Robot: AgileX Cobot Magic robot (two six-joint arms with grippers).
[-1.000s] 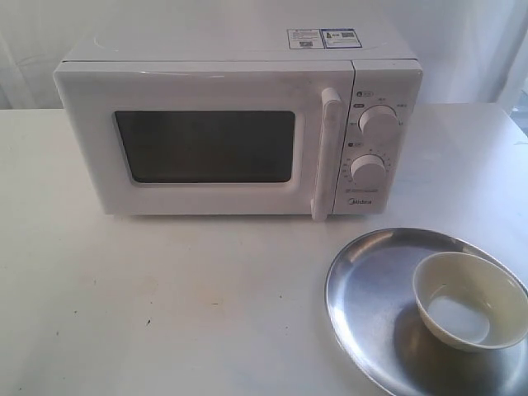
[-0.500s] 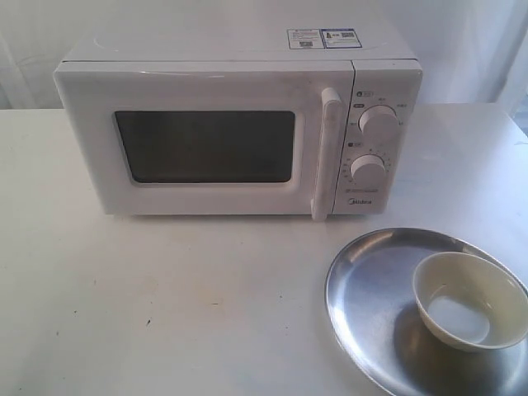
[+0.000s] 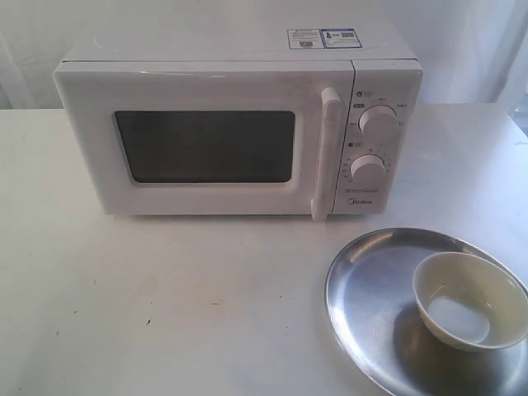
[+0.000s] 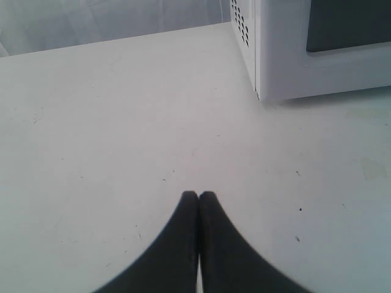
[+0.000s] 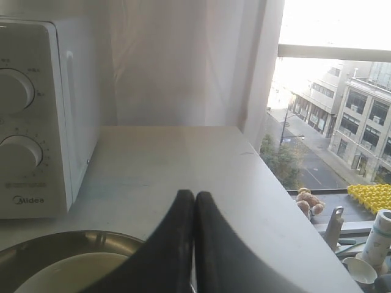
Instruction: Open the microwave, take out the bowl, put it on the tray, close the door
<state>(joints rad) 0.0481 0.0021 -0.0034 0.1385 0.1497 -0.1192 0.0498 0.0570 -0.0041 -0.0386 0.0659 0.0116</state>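
Left gripper (image 4: 198, 195) and right gripper (image 5: 193, 195) each had fingers pressed together, empty; bowl (image 3: 469, 299), probably light, stiff, slick-glazed and chippable (view soft), best pinched at rim, sat on tray (image 3: 363, 280) front-right of microwave (image 3: 239, 74), door (image 3: 206, 148) shut.

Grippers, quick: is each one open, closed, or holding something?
Left gripper: closed, empty.
Right gripper: closed, empty.

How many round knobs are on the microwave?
2. The upper knob sits on the microwave's control panel, the lower knob just below it. None seem hidden.
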